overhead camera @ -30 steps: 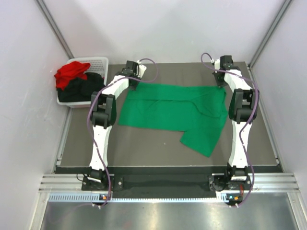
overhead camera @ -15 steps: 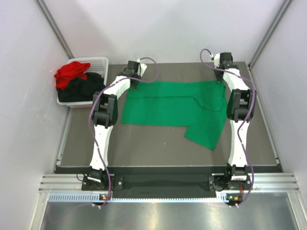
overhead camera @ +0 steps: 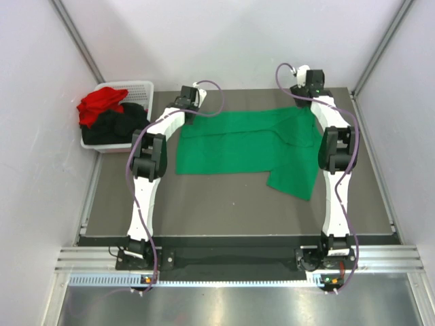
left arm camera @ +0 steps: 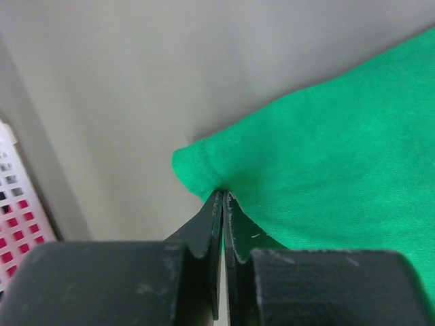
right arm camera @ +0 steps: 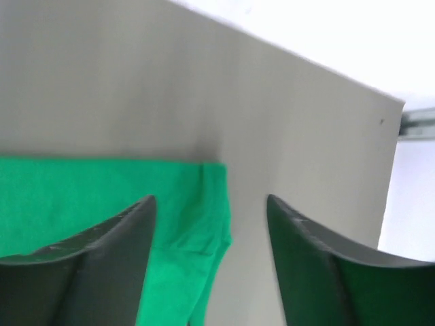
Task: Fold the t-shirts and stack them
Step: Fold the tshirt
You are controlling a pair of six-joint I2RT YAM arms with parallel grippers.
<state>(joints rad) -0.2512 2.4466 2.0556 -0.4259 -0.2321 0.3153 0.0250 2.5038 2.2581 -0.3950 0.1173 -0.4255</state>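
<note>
The spread t-shirt (overhead camera: pixel 238 142) lies on the table (overhead camera: pixel 204 204), across its far half, between my two arms. Its far-left corner sits pinched in my left gripper (left arm camera: pixel 222 198). Its far-right corner lies under my right gripper (right arm camera: pixel 211 204), whose fingers stand parted. The basket (overhead camera: pixel 139 87) stands at the table's far-left corner, left of my left gripper. In it, the upper t-shirt (overhead camera: pixel 100 103) lies on the lower t-shirt (overhead camera: pixel 119 129).

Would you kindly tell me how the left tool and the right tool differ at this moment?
The left tool is shut, the right tool open. The left tool pinches a corner of the green t-shirt; the right tool holds nothing and is poised over another corner. Both are at the shirt's far edge.
</note>
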